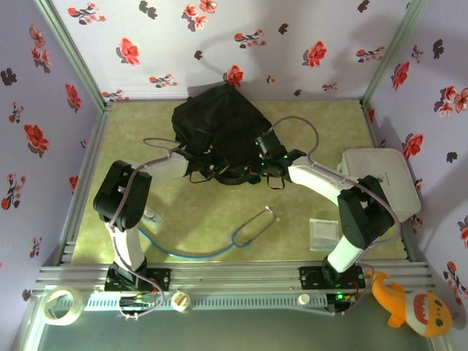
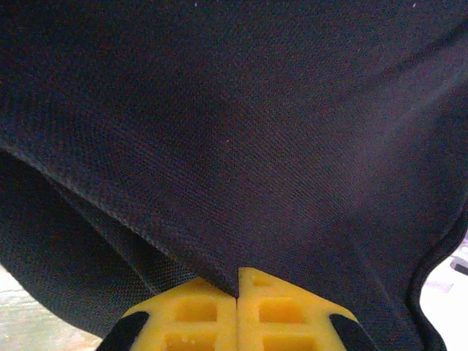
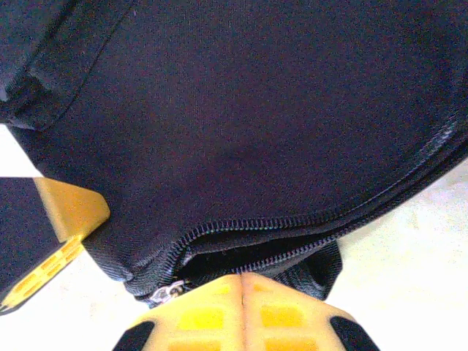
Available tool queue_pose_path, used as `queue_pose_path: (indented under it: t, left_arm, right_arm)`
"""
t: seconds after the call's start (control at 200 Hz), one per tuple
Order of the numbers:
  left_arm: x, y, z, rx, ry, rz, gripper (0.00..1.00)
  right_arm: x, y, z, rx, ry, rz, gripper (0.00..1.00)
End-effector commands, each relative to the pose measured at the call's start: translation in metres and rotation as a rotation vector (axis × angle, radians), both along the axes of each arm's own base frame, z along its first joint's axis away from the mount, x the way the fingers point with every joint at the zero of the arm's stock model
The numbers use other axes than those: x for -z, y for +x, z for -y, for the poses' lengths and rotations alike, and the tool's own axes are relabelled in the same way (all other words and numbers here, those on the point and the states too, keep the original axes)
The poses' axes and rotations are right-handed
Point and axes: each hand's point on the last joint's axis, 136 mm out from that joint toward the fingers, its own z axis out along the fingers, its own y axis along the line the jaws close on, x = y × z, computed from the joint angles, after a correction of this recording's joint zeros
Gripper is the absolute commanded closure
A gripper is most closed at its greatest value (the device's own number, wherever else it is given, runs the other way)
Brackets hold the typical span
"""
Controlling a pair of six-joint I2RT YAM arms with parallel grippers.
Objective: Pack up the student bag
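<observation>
1. The left gripper point(image 2: 238, 284) is squeezing fully closed. Its yellow fingers are meeting and pinching a fold of the large black soft fabric backpack point(image 2: 234, 146).
2. The right gripper point(image 3: 241, 281) is pressing together too. It looks like it's biting the lower lip of the backpack's zip opening point(image 3: 292, 223), with the little silver zip pull point(image 3: 170, 291) sitting just beside it.
3. The backpack is lying at the middle-back of the olive green surface point(image 1: 205, 212), and both arms are reaching into its near edge.
4. My guess is they're working on spreading the mouth open. To do that well, I'd be pulling the two pinches apart and slightly up, slowly. I'd also be holding the tension even so the slippery cloth isn't sliding out, and not tugging on that zip pull.
5. The zip is gaping as only a narrow dark slit, so I can't tell what's inside, if anything.
6. A looping grey-blue stethoscope-looking tube point(image 1: 252, 223) and a small clear plastic packet point(image 1: 322, 232) are lying nearer the arm bases, well apart from the backpack. They're probably the stuff to go in. A flat white rounded-corner board point(image 1: 384, 179) is sitting at the right edge.
</observation>
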Motion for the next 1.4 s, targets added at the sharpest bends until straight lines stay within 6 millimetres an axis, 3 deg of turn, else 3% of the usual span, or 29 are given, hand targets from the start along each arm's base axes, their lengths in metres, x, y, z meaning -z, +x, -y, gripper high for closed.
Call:
queue_pose_path:
  t: [0.0,0.355,0.465,0.705,0.815,0.965,1.075,1.17,1.395]
  left_arm:
    - [0.003,0.005,-0.006,0.011,0.063,0.019,1.0]
    - [0.004,-0.002,-0.012,0.056,0.102,0.015,1.0]
    - [0.0,-0.003,-0.016,0.061,0.105,0.023,1.0]
    - [-0.013,-0.006,-0.02,0.094,0.105,0.042,1.0]
    - [-0.02,-0.008,-0.03,0.097,0.116,0.056,1.0]
    - [-0.025,-0.003,-0.061,0.061,0.141,0.063,1.0]
    - [-0.029,0.001,-0.077,0.045,0.155,0.07,1.0]
    - [-0.032,0.002,-0.082,0.046,0.162,0.074,1.0]
    - [-0.033,0.002,-0.096,0.016,0.164,0.075,1.0]
  right_arm:
    - [-0.006,0.002,0.029,0.091,-0.079,0.026,1.0]
    - [0.0,0.002,0.072,0.264,-0.256,-0.001,1.0]
    - [-0.006,0.001,0.09,0.333,-0.311,0.022,1.0]
    - [-0.022,-0.003,0.108,0.401,-0.339,0.075,1.0]
    - [-0.03,-0.003,0.095,0.35,-0.265,0.103,1.0]
    - [-0.045,-0.011,0.04,0.136,-0.082,0.102,1.0]
    - [-0.06,-0.023,0.022,0.075,-0.088,0.133,1.0]
    - [-0.053,-0.027,0.042,0.171,-0.175,0.117,1.0]
    - [-0.022,-0.012,0.1,0.395,-0.346,0.089,1.0]
